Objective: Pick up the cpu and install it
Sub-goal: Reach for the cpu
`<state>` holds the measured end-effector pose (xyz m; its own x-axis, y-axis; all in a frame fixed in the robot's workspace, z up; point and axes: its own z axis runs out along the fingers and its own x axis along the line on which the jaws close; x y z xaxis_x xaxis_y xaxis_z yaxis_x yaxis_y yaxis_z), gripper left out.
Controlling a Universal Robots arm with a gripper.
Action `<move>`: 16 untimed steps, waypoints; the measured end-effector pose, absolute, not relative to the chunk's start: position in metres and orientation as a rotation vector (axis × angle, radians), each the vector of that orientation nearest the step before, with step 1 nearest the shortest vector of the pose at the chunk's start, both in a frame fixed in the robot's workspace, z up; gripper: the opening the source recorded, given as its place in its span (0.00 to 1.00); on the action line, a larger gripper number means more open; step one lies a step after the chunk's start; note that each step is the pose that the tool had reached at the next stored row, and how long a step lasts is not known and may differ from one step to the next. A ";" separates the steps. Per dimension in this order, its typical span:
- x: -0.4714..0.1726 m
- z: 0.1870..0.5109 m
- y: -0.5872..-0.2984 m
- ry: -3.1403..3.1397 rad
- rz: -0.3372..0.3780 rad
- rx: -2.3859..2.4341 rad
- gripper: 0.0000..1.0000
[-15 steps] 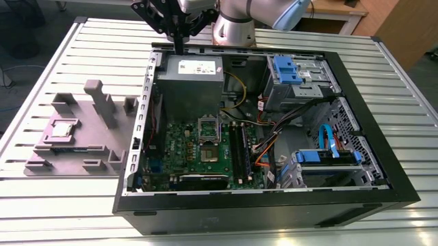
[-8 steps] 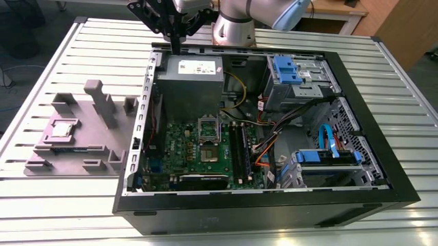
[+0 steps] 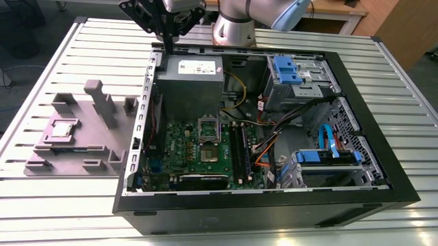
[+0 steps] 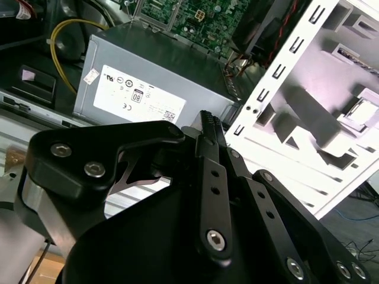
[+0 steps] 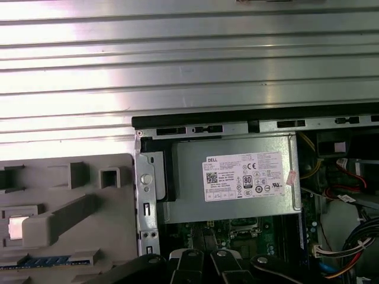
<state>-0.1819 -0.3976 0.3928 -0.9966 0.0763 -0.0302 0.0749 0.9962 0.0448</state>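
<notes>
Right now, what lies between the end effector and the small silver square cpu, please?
In the exterior view, bare ribbed metal table, then the grey plastic holder's upright posts.

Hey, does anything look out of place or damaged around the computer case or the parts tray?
Nothing stands out. The cpu lies flat in its recess on the grey tray beside the open computer case. The hand hangs empty over the case's rim by the power supply.

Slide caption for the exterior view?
Gripper above far edge of open case; cpu on grey fixture at the exterior view's left.
</notes>
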 end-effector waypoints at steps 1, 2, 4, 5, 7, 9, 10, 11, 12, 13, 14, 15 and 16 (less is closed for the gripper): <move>-0.183 0.393 -0.398 3.107 0.068 0.118 0.11; -0.184 0.393 -0.398 3.107 0.068 0.118 0.11; -0.187 0.393 -0.398 3.107 0.068 0.118 0.11; -0.188 0.393 -0.398 3.107 0.068 0.118 0.11; -0.189 0.393 -0.398 3.107 0.068 0.118 0.11; -0.189 0.393 -0.397 3.107 0.068 0.117 0.11; -0.189 0.393 -0.397 3.107 0.068 0.117 0.11; -0.190 0.393 -0.398 3.107 0.068 0.117 0.11; -0.190 0.393 -0.398 3.107 0.068 0.117 0.11; -0.190 0.393 -0.398 3.107 0.068 0.117 0.11; -0.190 0.393 -0.398 3.107 0.068 0.117 0.11; -0.190 0.393 -0.397 3.107 0.068 0.117 0.11; -0.190 0.393 -0.398 3.107 0.068 0.117 0.11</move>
